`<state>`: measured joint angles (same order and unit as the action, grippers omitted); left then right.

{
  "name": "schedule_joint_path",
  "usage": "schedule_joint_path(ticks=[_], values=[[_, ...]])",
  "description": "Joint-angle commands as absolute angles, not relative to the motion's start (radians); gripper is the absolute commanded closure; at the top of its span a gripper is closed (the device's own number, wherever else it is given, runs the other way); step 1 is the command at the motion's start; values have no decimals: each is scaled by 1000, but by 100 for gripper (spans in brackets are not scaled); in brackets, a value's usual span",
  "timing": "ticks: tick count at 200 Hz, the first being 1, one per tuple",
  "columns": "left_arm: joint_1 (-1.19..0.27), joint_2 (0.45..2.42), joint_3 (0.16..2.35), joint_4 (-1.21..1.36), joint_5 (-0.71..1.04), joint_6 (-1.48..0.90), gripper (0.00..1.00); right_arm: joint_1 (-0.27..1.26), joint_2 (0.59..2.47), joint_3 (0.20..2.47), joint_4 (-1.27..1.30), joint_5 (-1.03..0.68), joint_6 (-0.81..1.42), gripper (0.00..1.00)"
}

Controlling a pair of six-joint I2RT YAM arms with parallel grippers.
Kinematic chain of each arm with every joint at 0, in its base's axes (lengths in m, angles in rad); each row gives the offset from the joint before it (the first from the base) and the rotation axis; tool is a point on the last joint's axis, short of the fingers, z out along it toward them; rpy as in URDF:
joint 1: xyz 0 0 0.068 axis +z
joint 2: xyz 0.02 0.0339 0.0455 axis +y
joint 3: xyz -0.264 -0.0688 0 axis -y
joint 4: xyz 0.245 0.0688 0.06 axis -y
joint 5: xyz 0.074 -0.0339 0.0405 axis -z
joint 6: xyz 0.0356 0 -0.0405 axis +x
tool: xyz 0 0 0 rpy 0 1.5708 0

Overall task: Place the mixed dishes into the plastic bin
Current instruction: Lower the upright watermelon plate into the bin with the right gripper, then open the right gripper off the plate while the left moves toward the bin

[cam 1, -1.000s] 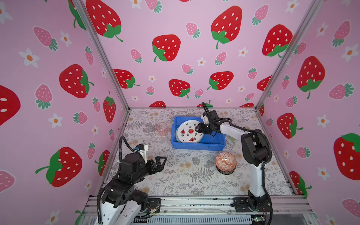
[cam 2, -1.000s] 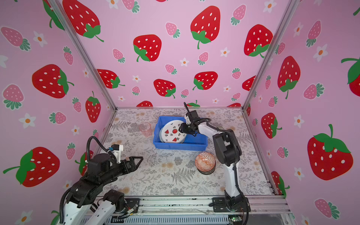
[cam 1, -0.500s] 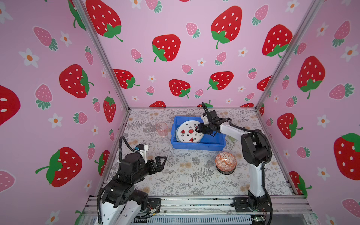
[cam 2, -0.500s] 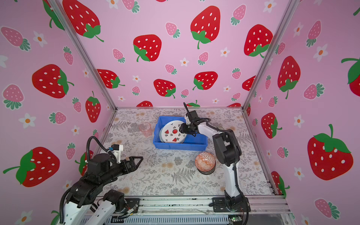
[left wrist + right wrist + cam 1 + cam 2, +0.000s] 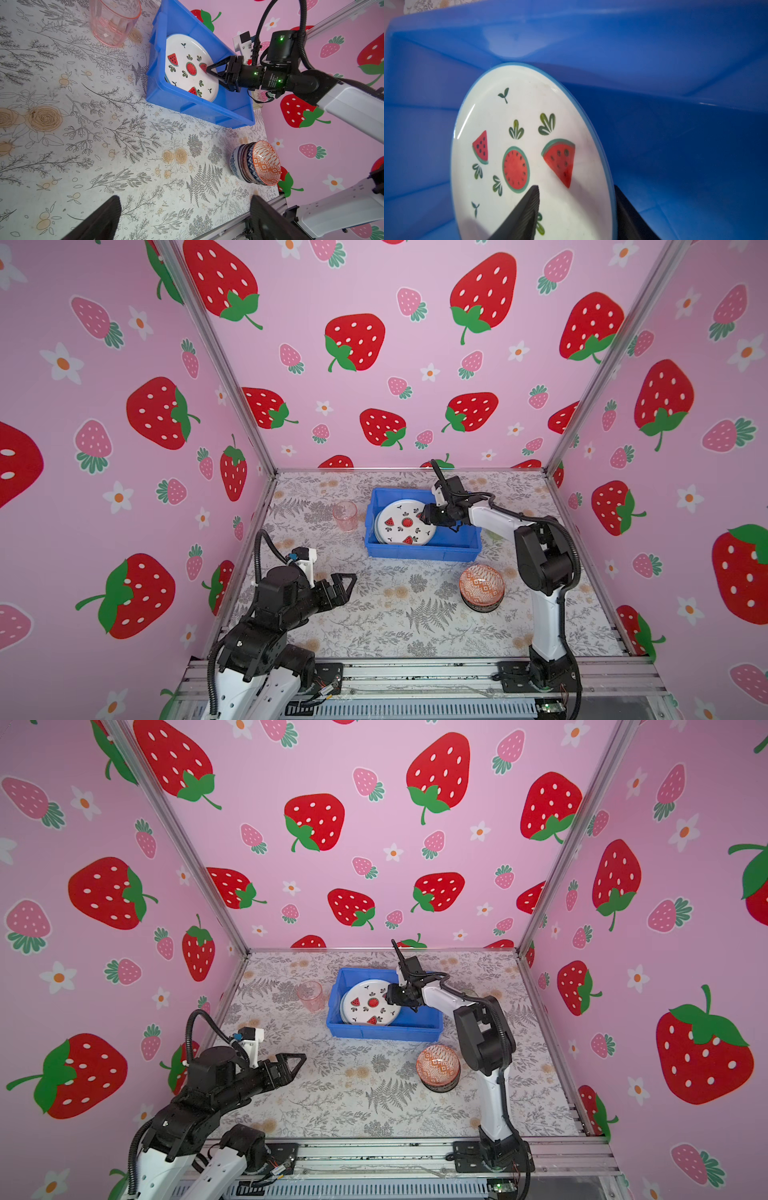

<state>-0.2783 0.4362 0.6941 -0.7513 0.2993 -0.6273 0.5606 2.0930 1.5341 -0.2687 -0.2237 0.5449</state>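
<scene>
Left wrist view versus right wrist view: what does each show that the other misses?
Left wrist only: pink tumbler, bowl stack, table, right arm. Right wrist only: a close-up of the right gripper straddling the rim of the watermelon plate. Both: that plate, tilted inside the blue bin.

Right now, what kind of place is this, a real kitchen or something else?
Probably a robot test booth, not a kitchen: strawberry-print walls in a metal frame, with a left arm and right arm bolted to a rail.
</scene>
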Motion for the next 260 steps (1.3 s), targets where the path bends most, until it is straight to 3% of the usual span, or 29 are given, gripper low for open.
schedule_joint_path(ticks=[1,149,233,260], values=[[-272,440,687,-730,310,-614,1,568,2040,1517,-259,-217,543,43],[-270,465,683,-708,314,-613,1,606,2032,1541,-257,-246,527,43],[-251,867,920,-736,116,-520,1,606,1788,1440,-281,-208,503,42],[-240,980,990,-702,131,-484,1,601,1720,1360,-241,-191,535,41]])
